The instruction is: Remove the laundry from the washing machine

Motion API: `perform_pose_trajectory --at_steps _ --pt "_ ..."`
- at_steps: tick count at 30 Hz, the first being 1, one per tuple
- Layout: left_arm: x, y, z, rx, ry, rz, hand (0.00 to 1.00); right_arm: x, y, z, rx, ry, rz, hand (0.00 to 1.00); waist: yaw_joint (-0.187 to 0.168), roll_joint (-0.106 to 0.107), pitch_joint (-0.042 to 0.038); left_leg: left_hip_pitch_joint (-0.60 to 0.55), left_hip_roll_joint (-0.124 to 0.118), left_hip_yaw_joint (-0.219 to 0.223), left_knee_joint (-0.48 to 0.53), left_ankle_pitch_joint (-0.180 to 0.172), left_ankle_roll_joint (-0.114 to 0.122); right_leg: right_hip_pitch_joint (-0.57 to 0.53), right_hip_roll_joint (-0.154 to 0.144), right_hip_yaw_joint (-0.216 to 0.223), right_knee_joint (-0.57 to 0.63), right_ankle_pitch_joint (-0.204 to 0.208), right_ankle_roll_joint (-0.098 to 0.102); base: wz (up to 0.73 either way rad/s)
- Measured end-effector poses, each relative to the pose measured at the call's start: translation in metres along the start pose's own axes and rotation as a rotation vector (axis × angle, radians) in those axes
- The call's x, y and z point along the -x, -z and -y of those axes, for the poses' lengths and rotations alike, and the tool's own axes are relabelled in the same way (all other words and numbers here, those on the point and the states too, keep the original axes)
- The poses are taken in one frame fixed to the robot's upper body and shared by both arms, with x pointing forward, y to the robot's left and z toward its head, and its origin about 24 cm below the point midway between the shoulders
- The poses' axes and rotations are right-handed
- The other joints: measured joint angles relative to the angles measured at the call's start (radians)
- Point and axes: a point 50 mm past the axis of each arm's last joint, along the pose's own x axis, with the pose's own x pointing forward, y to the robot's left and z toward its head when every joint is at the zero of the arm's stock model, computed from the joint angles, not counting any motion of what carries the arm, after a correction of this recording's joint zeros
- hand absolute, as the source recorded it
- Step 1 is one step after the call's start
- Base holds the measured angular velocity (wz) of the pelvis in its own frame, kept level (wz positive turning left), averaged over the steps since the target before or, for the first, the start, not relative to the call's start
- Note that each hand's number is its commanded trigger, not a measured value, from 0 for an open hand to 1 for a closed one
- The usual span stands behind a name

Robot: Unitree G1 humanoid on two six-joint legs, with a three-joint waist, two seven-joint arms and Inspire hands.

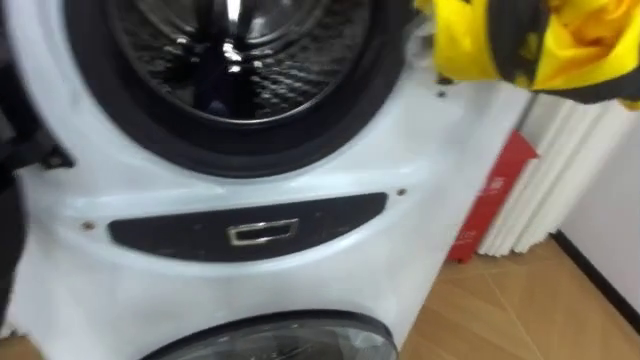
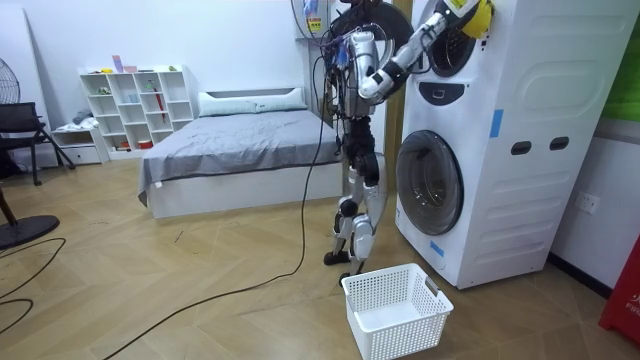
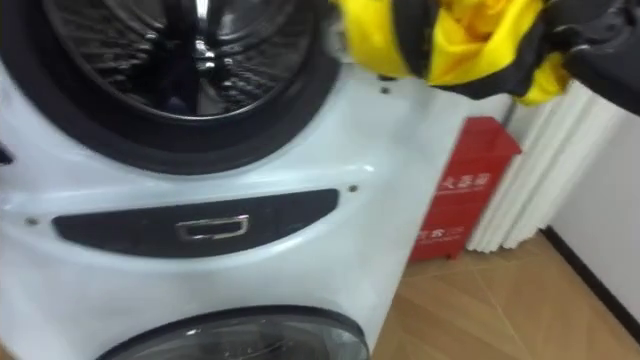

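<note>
A yellow cloth [image 1: 465, 45] hangs at the upper right, just outside the rim of the upper drum [image 1: 230, 60]. My right hand [image 3: 590, 45] is shut on it, dark fingers wrapped across the yellow fabric [image 3: 460, 30]. The drum's metal inside shows no other clothes in the part I see. In the room view I stand right in front of the stacked white machines [image 2: 500, 130], right arm raised to the upper opening with the yellow cloth [image 2: 470, 15] at the hand.
A white laundry basket [image 2: 395, 305] sits on the floor beside my feet. The upper machine's dark door [image 2: 375, 25] stands open on my left. A red box [image 3: 465, 190] and white slats [image 1: 560, 170] stand to the machines' right. A bed [image 2: 240, 140] lies behind.
</note>
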Motion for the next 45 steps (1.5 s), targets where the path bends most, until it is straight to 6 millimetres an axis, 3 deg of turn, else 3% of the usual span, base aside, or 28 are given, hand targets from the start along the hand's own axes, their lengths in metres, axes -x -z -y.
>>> perform_pose_trajectory --at_steps 2,7,11,13,19,26,32,34,36,40,41,45 --pt "-0.002 -0.006 -0.005 -0.002 -0.012 0.016 0.0 0.006 0.001 0.008 0.037 0.042 -0.023 1.0 -0.025 -0.003 0.0053 0.002 0.003 0.012 0.0 0.0 0.0 -0.004 0.002 0.006 0.004 0.001 -0.001 -0.18" --pt "-0.003 -0.009 -0.006 -0.008 -0.023 0.034 0.0 0.027 0.023 0.027 0.054 0.153 -0.18 1.0 -0.031 -0.014 0.0067 0.011 0.011 0.084 -0.005 -0.004 -0.006 -0.022 0.021 0.068 0.009 0.011 -0.006 -0.4" --pt "-0.003 -0.01 -0.006 -0.016 -0.025 0.037 0.0 0.039 0.035 0.036 0.087 0.209 -0.282 1.0 -0.042 -0.013 0.0045 0.007 0.014 0.126 -0.021 -0.005 -0.008 -0.053 0.035 0.111 0.017 0.017 -0.006 -0.34" --pt "-0.003 -0.011 -0.006 -0.039 -0.024 0.036 0.0 0.044 0.038 0.038 0.1 0.214 -0.311 1.0 -0.046 -0.006 0.0091 0.01 0.014 0.144 -0.02 -0.006 -0.009 -0.058 0.04 0.131 0.022 0.017 -0.006 -0.3" --pt "-0.004 -0.014 -0.006 -0.079 -0.008 0.036 0.0 0.059 0.053 0.044 0.112 0.223 -0.425 1.0 -0.067 0.003 0.0113 0.011 0.022 0.205 -0.017 -0.005 -0.009 -0.088 0.049 0.178 0.032 0.019 -0.005 -0.28" --pt "-0.008 -0.039 -0.006 -0.12 0.028 0.081 0.0 0.09 0.077 0.045 0.051 0.179 -0.611 1.0 -0.071 0.002 0.0125 -0.001 0.031 0.305 -0.015 -0.011 -0.018 -0.129 0.079 0.262 0.045 0.034 -0.006 -0.39" --pt "-0.01 -0.069 -0.004 -0.123 0.071 0.139 0.0 0.114 0.106 0.044 -0.01 0.145 -0.773 1.0 -0.098 0.011 0.0146 -0.006 0.03 0.362 -0.015 -0.011 -0.018 -0.157 0.089 0.298 0.06 0.038 -0.004 -0.28" --pt "-0.009 -0.073 0.0 -0.131 0.094 0.15 0.0 0.124 0.115 0.044 -0.036 0.14 -0.823 1.0 -0.11 0.025 0.0205 -0.018 0.031 0.365 -0.005 -0.014 -0.022 -0.165 0.088 0.298 0.06 0.039 -0.003 -0.14" --pt "-0.008 -0.08 0.005 -0.154 0.118 0.171 0.0 0.137 0.126 0.044 -0.061 0.161 -0.884 1.0 -0.123 0.035 0.0187 -0.038 0.032 0.372 0.008 -0.016 -0.025 -0.184 0.087 0.302 0.064 0.04 -0.001 -0.05" --pt "-0.005 -0.095 0.016 -0.199 0.152 0.212 0.0 0.158 0.15 0.036 -0.116 0.158 -1.007 1.0 -0.122 0.087 0.0206 -0.065 0.028 0.387 0.013 -0.016 -0.025 -0.223 0.09 0.326 0.08 0.042 0.002 -0.19" --pt "-0.004 -0.097 0.019 -0.197 0.17 0.219 0.0 0.163 0.156 0.035 -0.125 0.164 -1.038 1.0 -0.125 0.102 0.0166 -0.072 0.027 0.386 0.014 -0.016 -0.025 -0.233 0.091 0.332 0.084 0.043 0.003 -0.15" --pt "-0.002 -0.106 0.026 -0.176 0.196 0.245 0.0 0.167 0.17 0.035 -0.15 0.174 -1.08 1.0 -0.126 0.151 0.0192 -0.106 0.024 0.387 0.015 -0.016 -0.025 -0.274 0.09 0.333 0.1 0.042 0.006 -0.04"
